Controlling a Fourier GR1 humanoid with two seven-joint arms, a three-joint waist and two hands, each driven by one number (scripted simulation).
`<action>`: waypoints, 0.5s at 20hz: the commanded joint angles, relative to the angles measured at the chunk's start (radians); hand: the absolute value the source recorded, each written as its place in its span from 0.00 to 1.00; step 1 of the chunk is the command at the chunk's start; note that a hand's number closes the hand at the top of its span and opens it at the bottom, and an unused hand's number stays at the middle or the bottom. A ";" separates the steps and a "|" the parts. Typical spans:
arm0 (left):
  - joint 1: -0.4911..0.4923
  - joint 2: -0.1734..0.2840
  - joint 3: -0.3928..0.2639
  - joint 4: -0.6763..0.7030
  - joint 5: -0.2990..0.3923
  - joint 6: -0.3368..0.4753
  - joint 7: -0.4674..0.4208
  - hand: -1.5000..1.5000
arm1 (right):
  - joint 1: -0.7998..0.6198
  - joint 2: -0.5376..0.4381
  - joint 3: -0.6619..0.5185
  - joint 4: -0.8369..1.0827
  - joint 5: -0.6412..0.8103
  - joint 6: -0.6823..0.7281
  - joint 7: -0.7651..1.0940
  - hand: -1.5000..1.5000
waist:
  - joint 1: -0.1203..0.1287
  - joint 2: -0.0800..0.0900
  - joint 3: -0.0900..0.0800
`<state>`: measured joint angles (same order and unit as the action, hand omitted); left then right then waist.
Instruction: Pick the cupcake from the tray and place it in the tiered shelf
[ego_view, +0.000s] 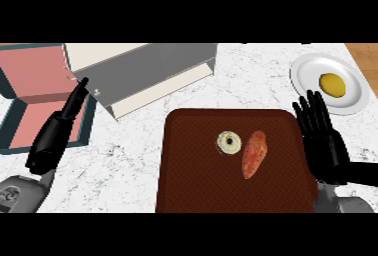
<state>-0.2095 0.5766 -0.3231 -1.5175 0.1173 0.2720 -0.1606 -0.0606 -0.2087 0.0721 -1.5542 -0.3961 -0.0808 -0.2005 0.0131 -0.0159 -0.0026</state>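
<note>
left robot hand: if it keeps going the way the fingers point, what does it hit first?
Likely the tiered shelf: the left robot hand points up-right, fingertips already at the shelf's left edge. Height is unclear from above.

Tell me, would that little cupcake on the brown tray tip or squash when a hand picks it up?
The cupcake looks small and squat, so probably light and unlikely to tip on the flat tray. Its top may be soft, so squeezing could dent it. The sweet potato close beside it might get nudged.
</note>
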 joint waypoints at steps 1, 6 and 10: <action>0.078 -0.043 0.016 -0.008 0.023 0.013 0.050 0.50 | 0.002 -0.021 -0.016 -0.008 0.053 -0.017 -0.025 1.00 | -0.009 0.014 0.003; 0.210 -0.124 0.061 0.097 0.233 0.024 0.214 0.50 | -0.033 -0.256 -0.122 -0.062 0.205 -0.087 0.007 1.00 | -0.024 0.028 -0.007; 0.249 -0.124 0.063 0.061 0.296 -0.013 0.227 0.50 | 0.062 -0.315 -0.125 0.081 0.280 -0.152 0.179 1.00 | -0.025 0.047 -0.004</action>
<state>-0.0723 0.4786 -0.2427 -1.6210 0.3202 0.2756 -0.1002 -0.0273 -0.4720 -0.0296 -1.5228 -0.1562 -0.1979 -0.1043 -0.0082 -0.0009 0.0114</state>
